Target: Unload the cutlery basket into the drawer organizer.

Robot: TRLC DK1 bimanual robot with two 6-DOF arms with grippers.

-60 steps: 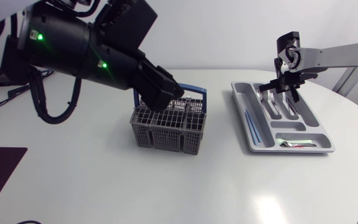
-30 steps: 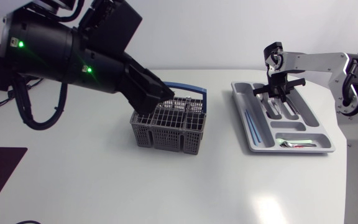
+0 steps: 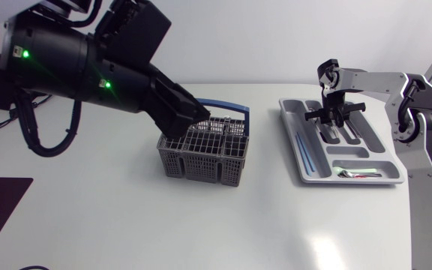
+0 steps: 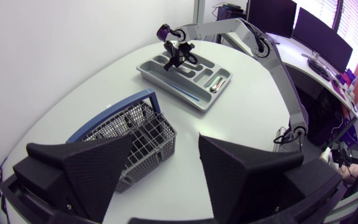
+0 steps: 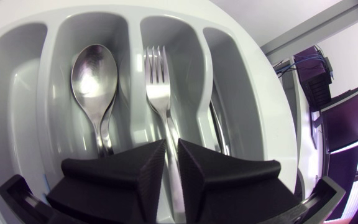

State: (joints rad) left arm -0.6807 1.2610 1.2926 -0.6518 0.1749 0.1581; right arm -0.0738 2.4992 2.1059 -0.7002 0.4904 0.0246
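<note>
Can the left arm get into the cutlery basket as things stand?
Probably yes. The left gripper is open and sits right over the cutlery basket's left end, with nothing between them. The blue handle lies along the rear rim, leaving the top free.

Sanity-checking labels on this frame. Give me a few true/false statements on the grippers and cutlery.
1. A spoon and a fork lie in neighbouring compartments of the drawer organizer. True.
2. The left gripper holds a knife. False: its jaws stand open and empty, by the cutlery basket.
3. The right gripper is at the cutlery basket. False: it is down in the drawer organizer, jaws closed on the fork's handle.
4. The cutlery basket has a blue handle. True.
</note>
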